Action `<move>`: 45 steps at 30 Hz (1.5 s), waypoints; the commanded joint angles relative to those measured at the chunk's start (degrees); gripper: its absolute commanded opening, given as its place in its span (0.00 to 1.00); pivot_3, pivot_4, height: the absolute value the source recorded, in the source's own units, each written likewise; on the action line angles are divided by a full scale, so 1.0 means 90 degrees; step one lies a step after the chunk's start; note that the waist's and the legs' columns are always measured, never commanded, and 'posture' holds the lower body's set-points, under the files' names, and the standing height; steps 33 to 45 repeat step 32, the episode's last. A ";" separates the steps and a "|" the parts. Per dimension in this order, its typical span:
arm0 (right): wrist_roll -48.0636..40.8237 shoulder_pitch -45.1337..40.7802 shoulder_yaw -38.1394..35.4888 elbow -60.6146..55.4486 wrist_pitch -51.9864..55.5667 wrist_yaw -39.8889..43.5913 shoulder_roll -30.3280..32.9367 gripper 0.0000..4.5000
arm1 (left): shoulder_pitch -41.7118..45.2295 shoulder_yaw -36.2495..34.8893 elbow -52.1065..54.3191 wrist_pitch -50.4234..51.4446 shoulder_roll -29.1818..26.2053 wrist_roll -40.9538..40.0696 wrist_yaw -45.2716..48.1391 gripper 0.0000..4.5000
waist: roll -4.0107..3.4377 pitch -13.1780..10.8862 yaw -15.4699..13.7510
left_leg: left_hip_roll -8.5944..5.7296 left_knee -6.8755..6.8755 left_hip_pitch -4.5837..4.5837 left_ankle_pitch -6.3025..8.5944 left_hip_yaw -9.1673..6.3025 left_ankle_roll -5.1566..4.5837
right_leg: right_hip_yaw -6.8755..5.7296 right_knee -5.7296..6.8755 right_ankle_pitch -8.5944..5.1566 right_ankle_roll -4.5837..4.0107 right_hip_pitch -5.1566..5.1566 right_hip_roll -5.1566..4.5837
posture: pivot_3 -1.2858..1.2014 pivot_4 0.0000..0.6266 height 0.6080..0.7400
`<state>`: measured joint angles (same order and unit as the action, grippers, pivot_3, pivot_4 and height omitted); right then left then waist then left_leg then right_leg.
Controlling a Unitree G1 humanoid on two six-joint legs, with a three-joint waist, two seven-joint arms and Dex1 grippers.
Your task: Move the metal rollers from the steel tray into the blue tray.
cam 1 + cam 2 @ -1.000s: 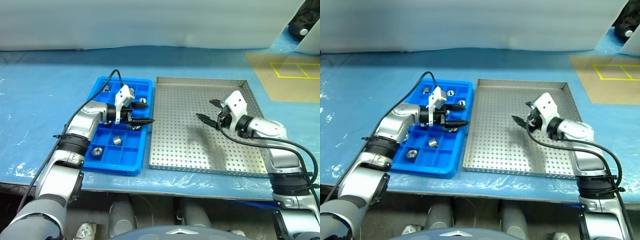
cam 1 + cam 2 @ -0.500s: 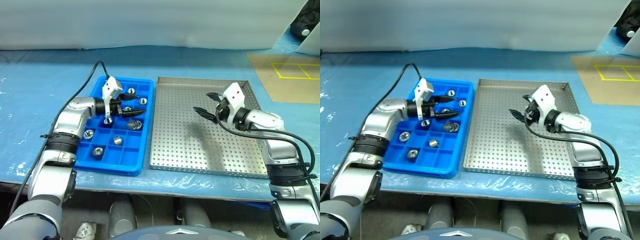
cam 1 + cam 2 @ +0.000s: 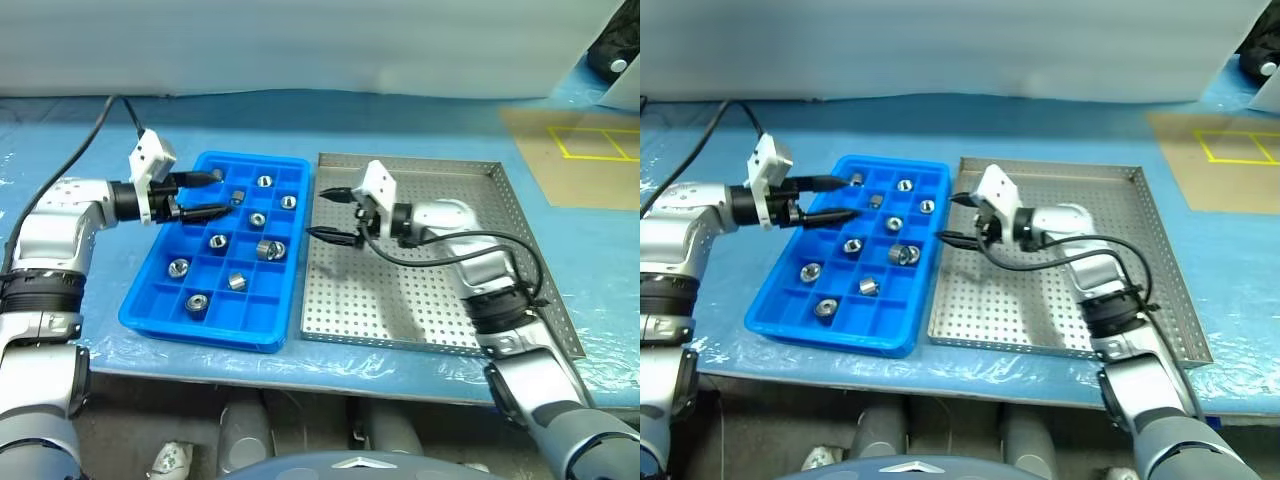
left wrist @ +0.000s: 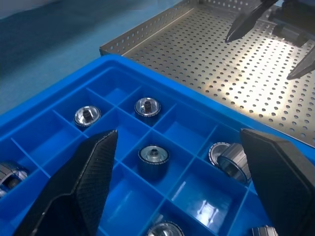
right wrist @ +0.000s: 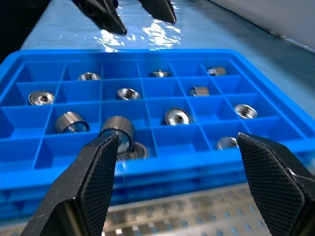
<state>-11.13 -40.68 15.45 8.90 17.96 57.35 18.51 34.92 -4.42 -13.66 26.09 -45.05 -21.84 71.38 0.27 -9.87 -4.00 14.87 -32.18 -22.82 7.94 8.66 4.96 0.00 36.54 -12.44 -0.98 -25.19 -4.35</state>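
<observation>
Left eye view: the blue tray [image 3: 150, 300] sits left of centre, close to the steel tray [image 3: 500, 250] to its right. The metal rollers [image 3: 265, 250] lie scattered in the blue tray's compartments. The left gripper [image 3: 210, 193] hovers at the blue tray's upper left, fingers spread, empty. The right gripper [image 3: 325, 214] hangs over the steel tray's left edge, fingers apart, holding nothing.

We list: a desk [image 3: 90, 140] under glossy pale blue plastic sheeting; a grey-white backdrop [image 3: 300, 45] behind it; a tan patch [image 3: 570, 150] with yellow tape squares [image 3: 590, 140], far right.
</observation>
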 commanded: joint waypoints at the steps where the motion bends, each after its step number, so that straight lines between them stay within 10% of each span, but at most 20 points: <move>1: -0.0006 -0.0143 0.0134 0.0081 -0.0367 0.0274 -0.0124 0.87 | -0.0303 -0.0459 0.0837 0.0458 -0.0296 -0.0354 -0.0220 0.93 | 0.0000 0.0000 -0.0061 | 0.0003 0.0003 -0.0009 -0.0001 -0.0004 0.0001 | -0.0007 0.0001 -0.0001 -0.0002 -0.0005 0.0000 | 0.55 0.24 1.00; 45: -0.0078 0.0465 -0.0100 -0.0448 -0.0329 -0.0116 -0.0050 0.87 | -0.0206 -0.0128 0.1172 0.1095 -0.0887 -0.0607 -0.0006 0.93 | 0.0002 0.0000 -0.0159 | 0.0000 -0.0003 -0.0004 -0.0010 -0.0012 0.0017 | -0.0003 0.0011 -0.0002 -0.0003 -0.0006 0.0002 | 0.51 0.24 1.00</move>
